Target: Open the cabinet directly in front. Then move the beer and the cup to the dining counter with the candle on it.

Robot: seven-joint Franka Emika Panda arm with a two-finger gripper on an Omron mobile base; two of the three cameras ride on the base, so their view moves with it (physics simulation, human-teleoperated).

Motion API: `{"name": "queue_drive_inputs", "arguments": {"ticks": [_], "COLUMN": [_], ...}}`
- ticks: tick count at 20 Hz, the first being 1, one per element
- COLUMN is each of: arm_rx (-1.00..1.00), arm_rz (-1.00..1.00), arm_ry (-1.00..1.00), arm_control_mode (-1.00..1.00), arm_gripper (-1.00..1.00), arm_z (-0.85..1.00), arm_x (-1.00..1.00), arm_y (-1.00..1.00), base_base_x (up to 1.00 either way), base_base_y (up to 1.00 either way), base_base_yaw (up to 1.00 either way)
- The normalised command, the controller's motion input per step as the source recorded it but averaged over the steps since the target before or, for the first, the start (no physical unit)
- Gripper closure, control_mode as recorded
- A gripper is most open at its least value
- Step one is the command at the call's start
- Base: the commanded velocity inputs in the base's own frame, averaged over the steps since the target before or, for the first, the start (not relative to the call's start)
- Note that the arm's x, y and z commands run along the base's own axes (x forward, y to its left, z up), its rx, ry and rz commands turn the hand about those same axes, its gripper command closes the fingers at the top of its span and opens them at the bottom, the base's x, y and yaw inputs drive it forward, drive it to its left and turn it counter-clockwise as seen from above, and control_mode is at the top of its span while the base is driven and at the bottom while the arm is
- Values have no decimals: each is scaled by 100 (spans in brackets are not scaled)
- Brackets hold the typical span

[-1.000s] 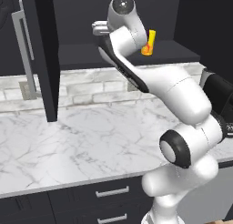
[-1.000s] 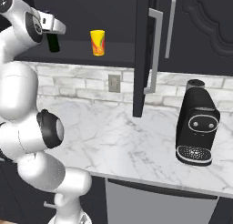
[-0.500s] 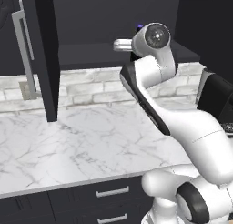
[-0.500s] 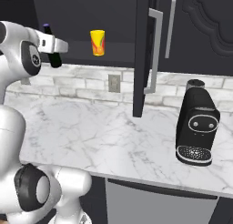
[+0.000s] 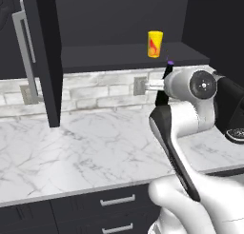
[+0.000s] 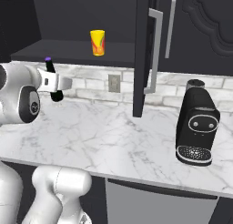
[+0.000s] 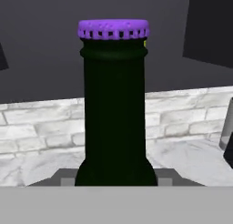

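Note:
The black cabinet (image 5: pixel 44 57) stands open, its doors swung out to both sides. On its dark shelf (image 5: pixel 109 54) the yellow cup (image 5: pixel 155 43) (image 6: pixel 97 42) stands upright and alone. My gripper (image 6: pixel 55 83) is shut on the beer (image 6: pixel 51 77), a dark bottle with a purple cap (image 5: pixel 170 62). It holds the bottle upright, out in front of the shelf and below it, above the worktop. In the hand view the beer's neck (image 7: pixel 113 109) rises right in front of the camera between the fingertips. The dining counter and the candle are out of view.
A marble worktop (image 5: pixel 71 142) with a tile backsplash and outlets (image 6: pixel 114 83) runs under the cabinet. A black coffee machine (image 6: pixel 196 127) stands at its right end. The right door's edge (image 6: pixel 142 54) juts out over the worktop. Dark drawers (image 5: pixel 116 199) sit below.
The arm has swung down and back from the shelf with the beer in the gripper. The cup, partly covered by the arm before, now stands in plain sight.

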Motion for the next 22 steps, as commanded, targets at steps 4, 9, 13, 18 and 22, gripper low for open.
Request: {"name": "queue_drive_inputs", "arguments": {"ticks": [4, 9, 13, 18, 22], "arm_rx": [-4, 0, 0, 0, 0], "arm_rz": [16, 5, 0, 0, 5], "arm_ry": [-33, -38, -2, 0, 0], "arm_control_mode": [-100, -100, -100, -100, -100], "arm_gripper": [100, 100, 100, 100, 100], "arm_z": [-42, -12, -2, 0, -4], "arm_x": [-74, -21, 0, -4, -66], "arm_y": [0, 0, 0, 0, 4], "base_base_x": [0, 0, 0, 0, 0], "base_base_y": [0, 0, 0, 0, 0], "base_base_yaw": [0, 0, 0, 0, 0]}}
